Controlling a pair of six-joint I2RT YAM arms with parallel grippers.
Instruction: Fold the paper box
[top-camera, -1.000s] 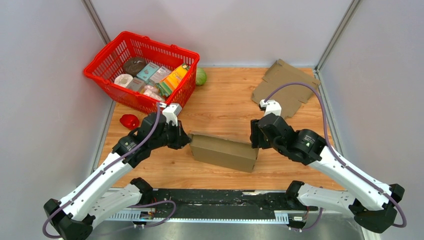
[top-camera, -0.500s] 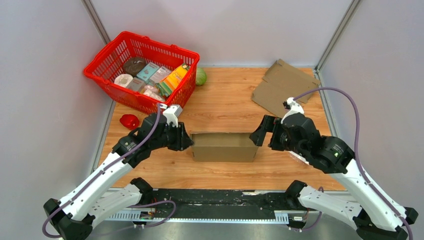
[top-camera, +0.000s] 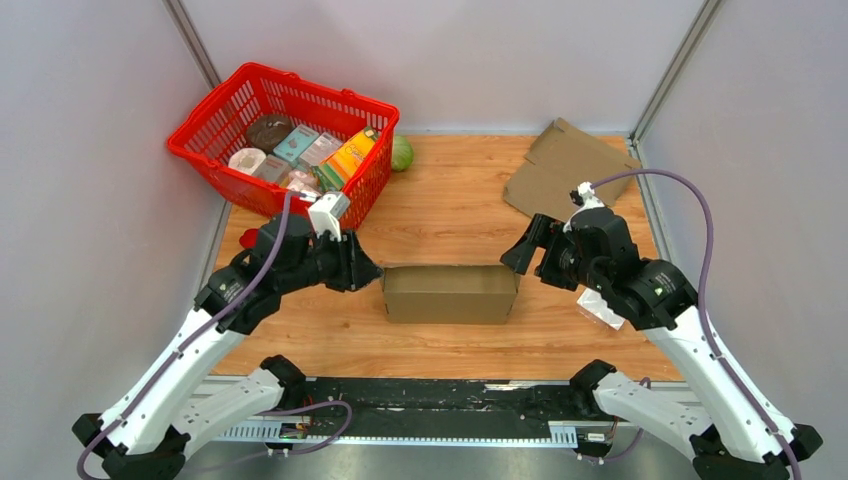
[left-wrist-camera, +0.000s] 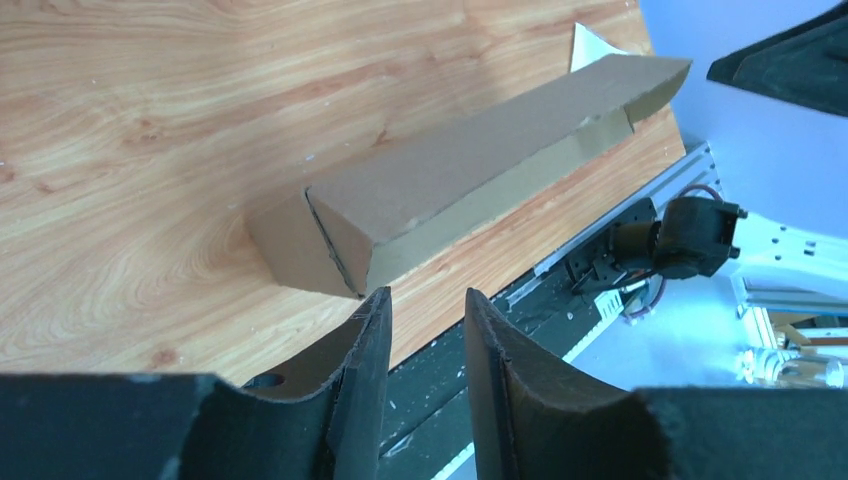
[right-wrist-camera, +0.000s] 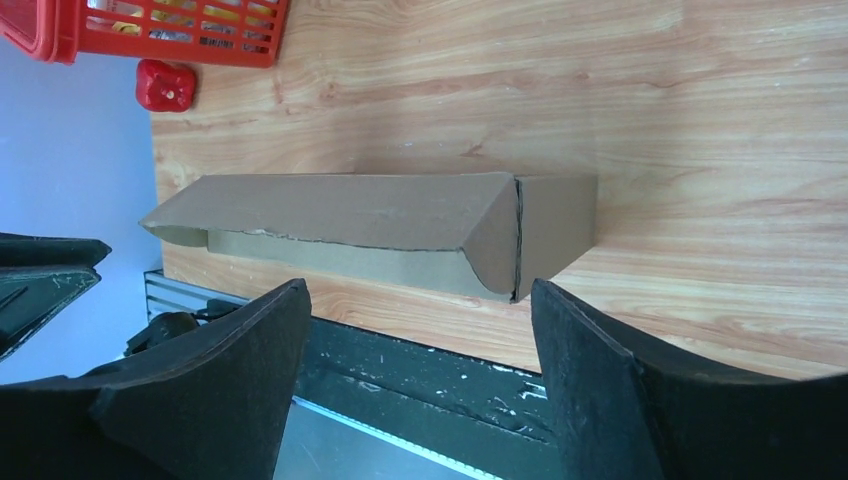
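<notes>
The box (top-camera: 450, 293) is lying at the lower middle of the top view, its long side running across the table (top-camera: 450, 205), with a gripper at each end. The left gripper (top-camera: 372, 275) is hanging just left of the box's left end. In its wrist view the fingers are standing a narrow way apart, with nothing between them. The right gripper (top-camera: 515, 256) is hovering by the box's upper right corner with its fingers spread wide, holding nothing. In its wrist view the box is lying beyond the fingertips, apart from them. In both wrist views the lid's long edge is standing slightly off the wall beneath it. A red basket (top-camera: 320, 92) is sitting at the upper left, packs showing inside. A green ball (top-camera: 402, 153) is resting just right of the basket, and a flat cardboard sheet (top-camera: 565, 170) is lying at the upper right.
</notes>
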